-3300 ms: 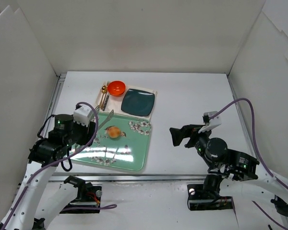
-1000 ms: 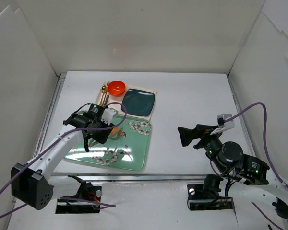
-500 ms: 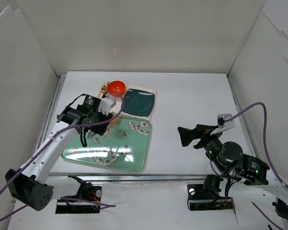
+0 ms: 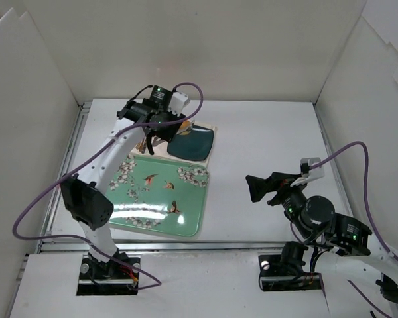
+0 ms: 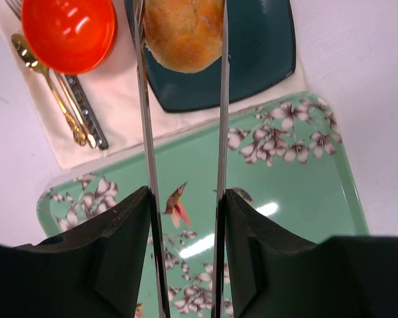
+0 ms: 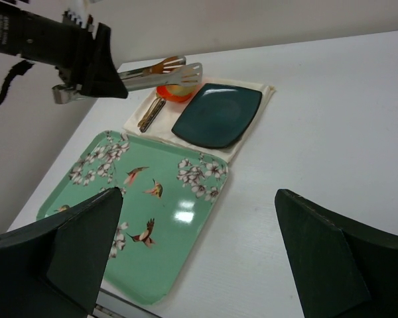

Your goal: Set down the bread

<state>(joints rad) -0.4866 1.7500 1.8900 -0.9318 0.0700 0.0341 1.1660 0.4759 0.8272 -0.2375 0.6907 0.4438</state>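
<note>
Pretty glossy white arm links [image 4: 113, 156] with chunky black joint housings [image 4: 312, 211], purple cables [image 4: 348, 149] looping off both, tiny green LEDs [image 4: 155, 89]. On left, blocky black fingers holding long thin silver tongs [image 5: 146, 99]; on right, blocky black fingers [image 6: 73, 252].

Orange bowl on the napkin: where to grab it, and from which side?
Take the orange bowl by its rim, from straight above, one finger inside, one outside: it stands open side up and looks too wide to span. Probably avoid the rim beside the cutlery and the dark plate.
</note>
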